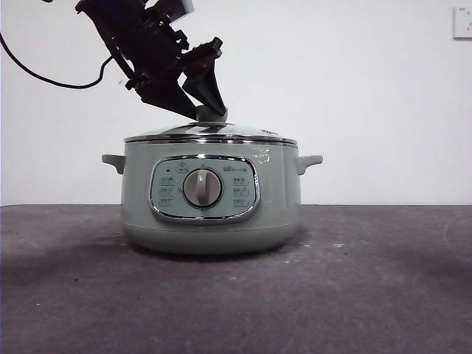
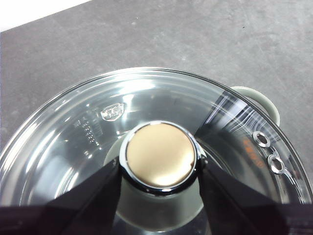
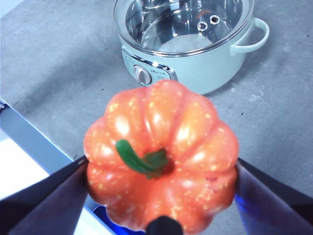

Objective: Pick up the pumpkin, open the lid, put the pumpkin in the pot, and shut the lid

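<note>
While my left gripper (image 2: 159, 169) is clamping its jaws on the lid (image 1: 210, 133) knob, I'm holding the pumpkin (image 3: 161, 156) between the right gripper's (image 3: 161, 171) jaws, away from the pot (image 1: 212, 195).

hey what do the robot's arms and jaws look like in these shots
The left gripper is black and angular, with two flat, tapering wedge-shaped jaws and a thin black cable trailing off behind it. The right gripper shows only its two dark, smooth jaws. No markings are visible.

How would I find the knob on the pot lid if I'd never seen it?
Find the big pale green pot on the dark table. Its glass lid sits on top, and the knob stands at the middle, between the left gripper jaws. It alone has a round, chrome-ringed top.
</note>
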### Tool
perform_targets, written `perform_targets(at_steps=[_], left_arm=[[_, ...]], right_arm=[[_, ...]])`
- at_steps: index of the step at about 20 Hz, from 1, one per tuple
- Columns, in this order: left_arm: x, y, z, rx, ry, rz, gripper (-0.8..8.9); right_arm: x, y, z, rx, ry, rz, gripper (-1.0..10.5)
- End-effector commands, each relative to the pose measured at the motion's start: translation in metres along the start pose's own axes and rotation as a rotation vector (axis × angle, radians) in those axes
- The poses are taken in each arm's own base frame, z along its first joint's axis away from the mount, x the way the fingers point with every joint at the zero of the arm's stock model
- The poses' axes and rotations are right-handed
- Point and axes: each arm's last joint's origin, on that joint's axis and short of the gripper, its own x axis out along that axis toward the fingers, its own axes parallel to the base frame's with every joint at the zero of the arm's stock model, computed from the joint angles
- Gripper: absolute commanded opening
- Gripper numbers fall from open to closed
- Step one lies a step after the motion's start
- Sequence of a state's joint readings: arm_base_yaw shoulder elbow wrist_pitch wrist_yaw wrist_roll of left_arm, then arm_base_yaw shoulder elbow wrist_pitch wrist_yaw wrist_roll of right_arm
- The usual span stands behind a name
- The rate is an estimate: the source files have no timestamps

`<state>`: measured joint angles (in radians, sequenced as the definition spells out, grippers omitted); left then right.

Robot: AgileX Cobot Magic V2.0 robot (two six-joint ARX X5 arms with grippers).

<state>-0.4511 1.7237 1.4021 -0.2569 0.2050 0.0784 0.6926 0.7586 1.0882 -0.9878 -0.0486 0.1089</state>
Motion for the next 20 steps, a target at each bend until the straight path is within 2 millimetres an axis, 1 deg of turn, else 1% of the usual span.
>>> perform_targets(at_steps=[1, 5, 7, 9, 11, 13, 15, 18, 20], left_arm=[[-0.006, -0.001, 0.013, 0.009, -0.059, -0.009, -0.08], [-0.017, -0.002, 0.03, 0.014, -0.078, -0.008, -0.08], [-0.028, -0.003, 0.04, 0.018, -0.099, -0.006, -0.09], [-0.044, -0.004, 0.051, 0.02, -0.106, 0.003, -0.09], [-0.064, -0.003, 0.06, 0.022, -0.131, 0.015, -0.09], [-0.09, -0.003, 0.065, 0.021, -0.161, 0.03, -0.08], [-0.119, -0.002, 0.066, 0.012, -0.163, 0.052, -0.08], [-0.16, -0.002, 0.063, 0.006, -0.163, 0.086, -0.08], [-0.192, -0.004, 0.06, 0.013, -0.179, 0.113, -0.08]], right_arm=[[-0.001, 0.0, 0.0, 0.005, -0.009, 0.0, -0.1], [0.0, 0.0, 0.001, 0.005, -0.007, -0.001, -0.1], [0.001, 0.0, 0.001, 0.005, -0.007, -0.001, -0.1], [0.002, 0.0, 0.002, 0.004, -0.011, -0.001, -0.1], [0.006, 0.0, 0.005, 0.004, -0.015, -0.001, -0.1], [0.012, 0.001, 0.01, 0.004, -0.021, 0.0, -0.1], [0.022, 0.001, 0.018, 0.003, -0.041, 0.002, -0.1], [0.047, 0.001, 0.031, -0.002, -0.049, 0.004, -0.1], [0.074, 0.001, 0.041, -0.026, -0.037, 0.004, -0.1]])
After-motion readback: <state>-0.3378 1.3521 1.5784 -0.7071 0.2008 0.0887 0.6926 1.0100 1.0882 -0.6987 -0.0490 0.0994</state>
